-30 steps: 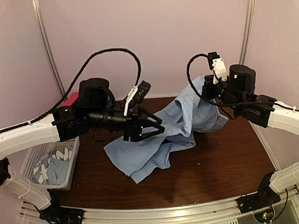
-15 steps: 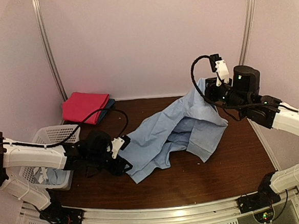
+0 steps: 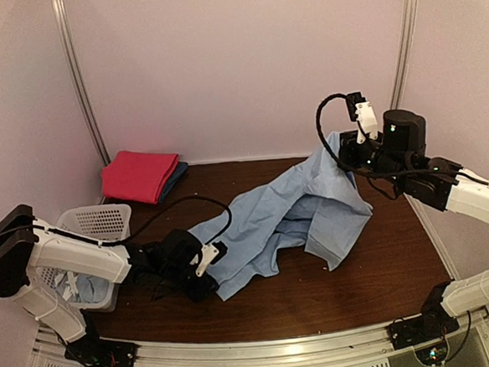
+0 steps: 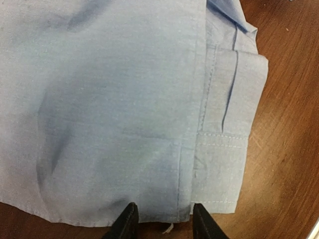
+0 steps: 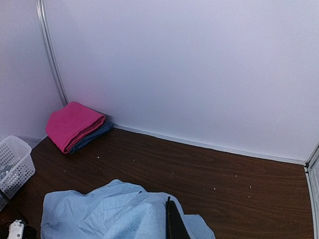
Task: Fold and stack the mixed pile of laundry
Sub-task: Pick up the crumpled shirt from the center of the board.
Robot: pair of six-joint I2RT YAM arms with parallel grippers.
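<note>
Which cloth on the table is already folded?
The pink cloth in the back left corner; the blue shirt lies crumpled in the middle.

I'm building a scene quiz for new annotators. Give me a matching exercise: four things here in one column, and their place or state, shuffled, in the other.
Column one:
1. blue shirt
2. magenta cloth
3. white basket
4. left gripper

Column two:
A. folded, far left corner
B. open, low at a hem
C. near left, perforated walls
D. spread across the middle, one end raised

Pairs: 1-D, 2-A, 3-C, 4-B
</note>
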